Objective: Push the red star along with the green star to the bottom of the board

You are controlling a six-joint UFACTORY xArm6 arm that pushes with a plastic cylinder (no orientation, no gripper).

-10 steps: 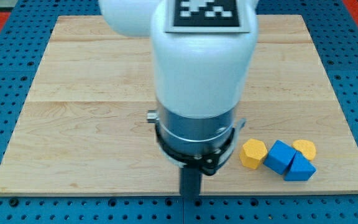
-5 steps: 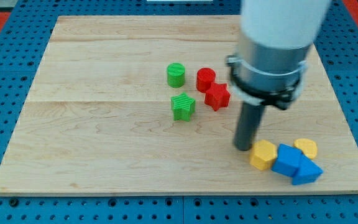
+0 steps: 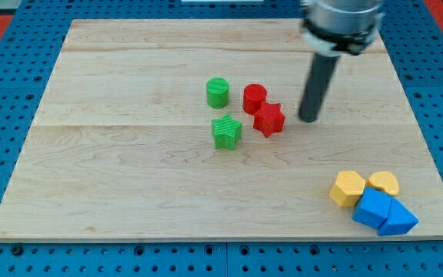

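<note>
The red star [image 3: 268, 119] lies near the board's middle, a little to the view's right. The green star [image 3: 226, 131] lies just to its lower left, a small gap between them. My tip [image 3: 308, 119] rests on the board to the right of the red star, a short gap away, at about the same height in the view. The rod rises from it to the arm at the view's top right.
A green cylinder [image 3: 218, 92] and a red cylinder [image 3: 254, 98] stand just above the two stars. At the bottom right corner a yellow hexagon [image 3: 348, 188], a yellow block [image 3: 383, 183] and two blue blocks [image 3: 383, 213] cluster near the wooden board's [image 3: 98, 185] edge.
My tip moved from beside the yellow hexagon up the view to the right of the red star. The yellow and blue blocks shifted slightly right and down. The stars have not moved.
</note>
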